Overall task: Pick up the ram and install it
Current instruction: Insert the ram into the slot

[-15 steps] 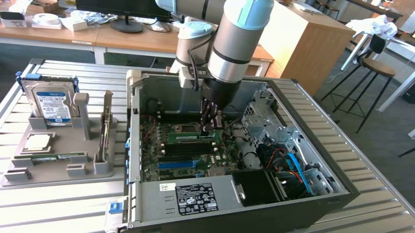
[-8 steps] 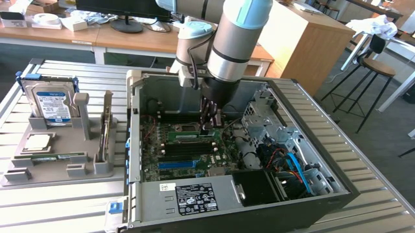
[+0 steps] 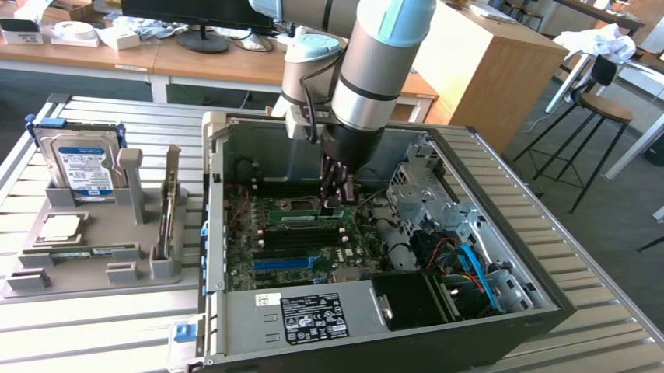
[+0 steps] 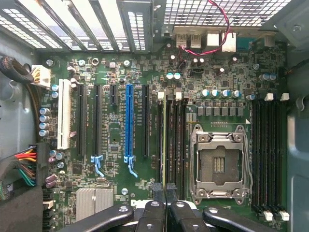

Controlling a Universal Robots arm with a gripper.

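While your gripper [image 4: 165,195] clamps the ram [image 4: 165,140] edge-on, its long axis lies parallel to the memory slots [image 4: 175,145] just below it.

Even daylight in the exterior view, pale glare on the slatted bench [image 3: 93,326] at 8 o'clock, shade inside the computer case [image 3: 233,163]; in the wrist view vent slots [image 4: 72,24] wash out white, gripper [image 4: 165,193] dark.

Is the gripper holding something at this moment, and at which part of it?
The gripper seems shut on the ram, seen edge-on: the fingers pinch its two flat faces at the upper edge, above the memory slots.
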